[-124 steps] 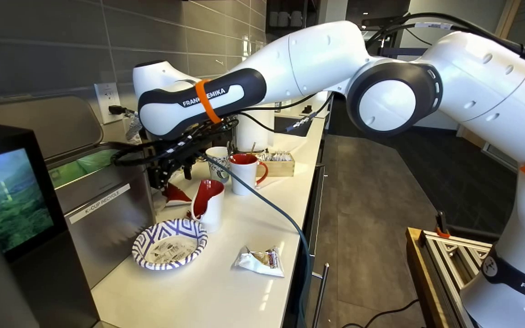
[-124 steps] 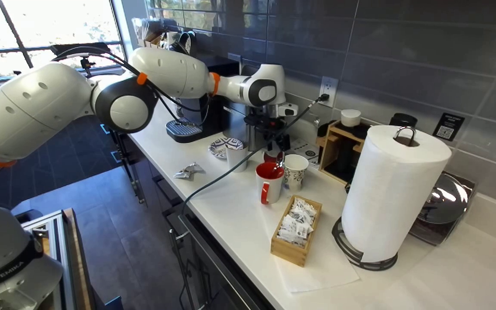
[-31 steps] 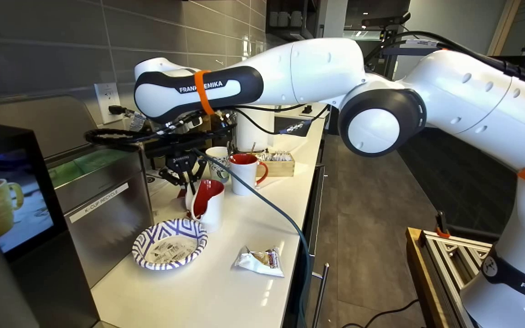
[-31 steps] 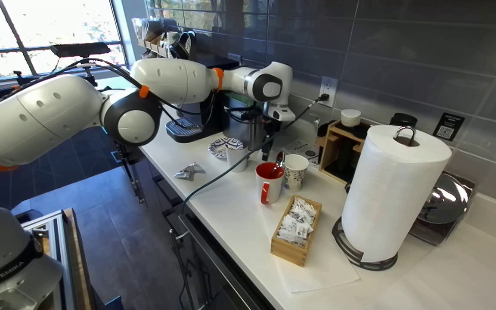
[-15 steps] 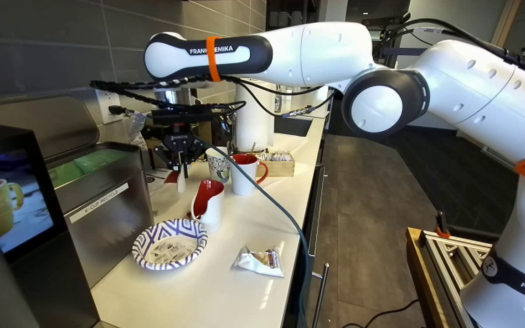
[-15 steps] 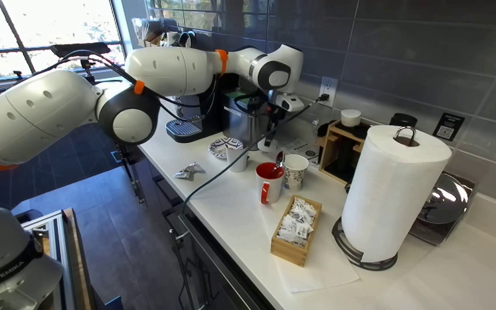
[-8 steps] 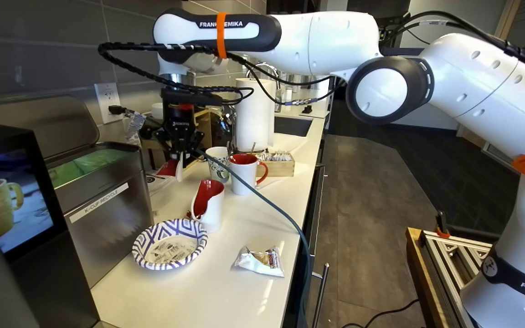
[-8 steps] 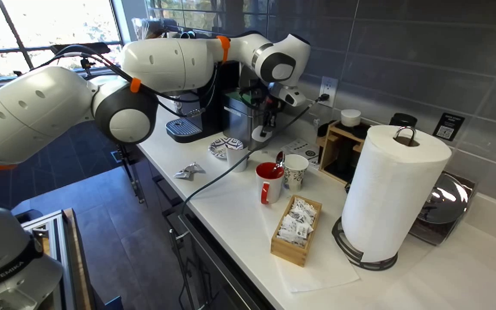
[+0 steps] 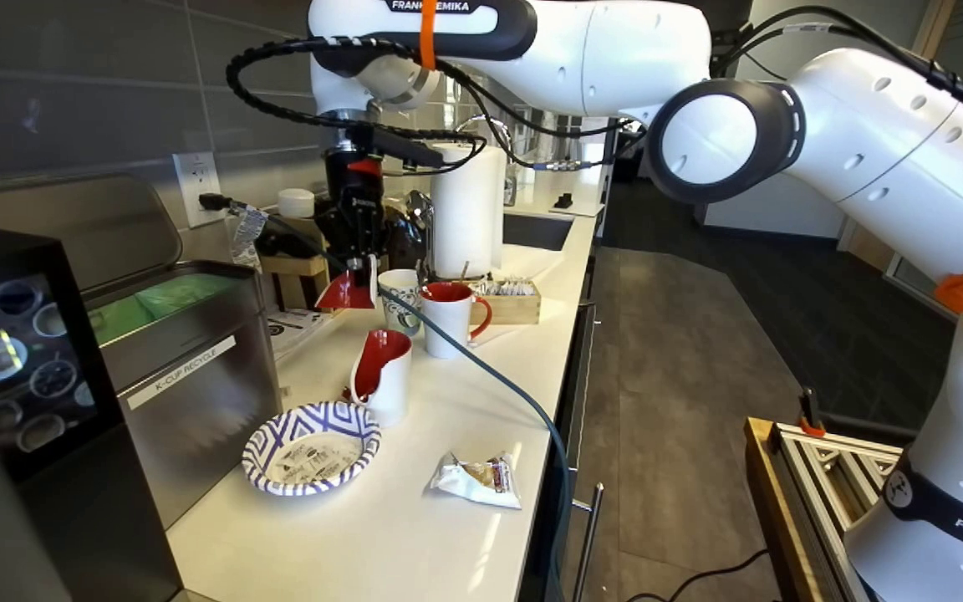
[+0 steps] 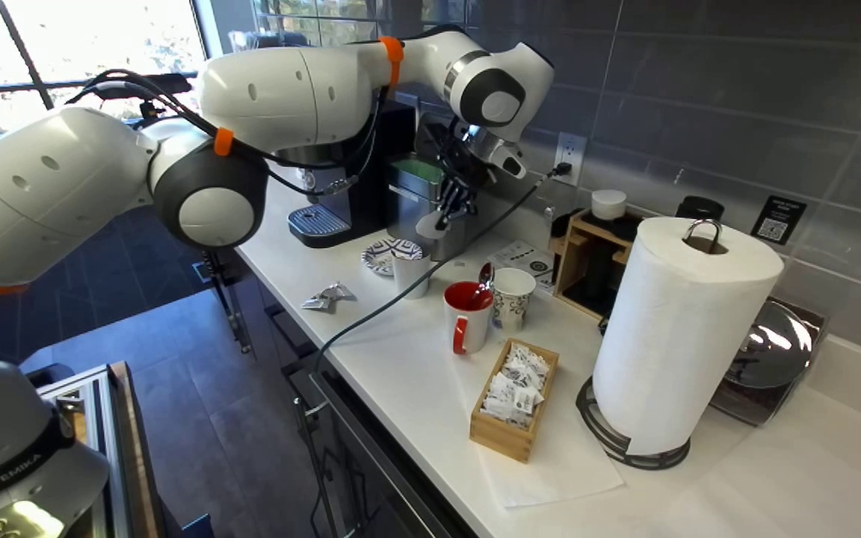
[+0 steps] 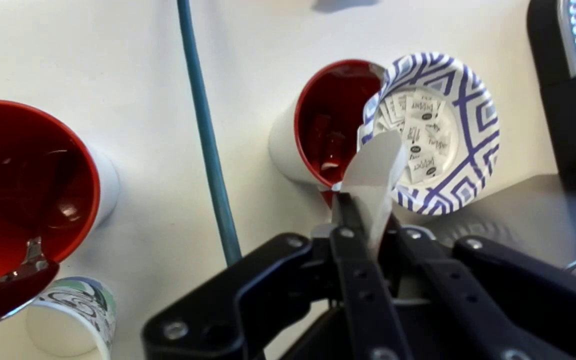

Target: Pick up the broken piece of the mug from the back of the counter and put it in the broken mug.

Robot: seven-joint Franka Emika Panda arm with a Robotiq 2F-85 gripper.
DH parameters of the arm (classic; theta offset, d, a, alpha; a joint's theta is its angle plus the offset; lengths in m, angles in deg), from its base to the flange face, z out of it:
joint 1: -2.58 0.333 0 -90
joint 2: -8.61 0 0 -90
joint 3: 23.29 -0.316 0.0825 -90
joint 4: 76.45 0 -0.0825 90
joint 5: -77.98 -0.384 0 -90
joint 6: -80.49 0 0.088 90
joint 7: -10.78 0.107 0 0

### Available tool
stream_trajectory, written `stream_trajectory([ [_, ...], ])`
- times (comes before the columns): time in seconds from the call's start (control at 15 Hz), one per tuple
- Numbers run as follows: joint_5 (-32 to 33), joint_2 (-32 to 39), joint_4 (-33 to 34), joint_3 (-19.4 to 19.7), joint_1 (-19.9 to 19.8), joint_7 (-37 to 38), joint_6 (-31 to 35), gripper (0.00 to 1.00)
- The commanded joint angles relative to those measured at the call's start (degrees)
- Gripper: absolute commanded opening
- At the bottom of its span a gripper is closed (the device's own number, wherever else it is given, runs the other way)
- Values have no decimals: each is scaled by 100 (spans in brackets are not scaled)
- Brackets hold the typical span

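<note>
Where the gripper (image 9: 359,264) pinches, the shard (image 9: 347,293) points down; long axis slanted.

Overhead wrist view, both exteriors sharing counter (image 9: 364,535)

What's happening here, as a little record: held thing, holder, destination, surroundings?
Held: curved red and white ceramic shard, above the pale counter
Holder: black two-fingered gripper, shut on the shard
Destination: broken ceramic mug, white outside, red inside; shard not yet in
Nearby: round blue and white paper bowl of packets; handled white ceramic mug, metal spoon inside
</note>
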Motion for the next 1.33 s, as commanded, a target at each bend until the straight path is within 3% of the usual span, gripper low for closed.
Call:
stream_trajectory([
  [0.0,-90,-138,-70,-216,-98,-713,-465,3],
  [0.27,-89,-208,-120,-361,-70,-1147,-536,3],
  [0.6,216,-123,-226,-319,146,-1801,-150,3],
  [1.0,590,-153,-628,-155,347,-2127,1065,3],
  [1.27,813,-299,-1012,-62,257,-2250,1721,3],
])
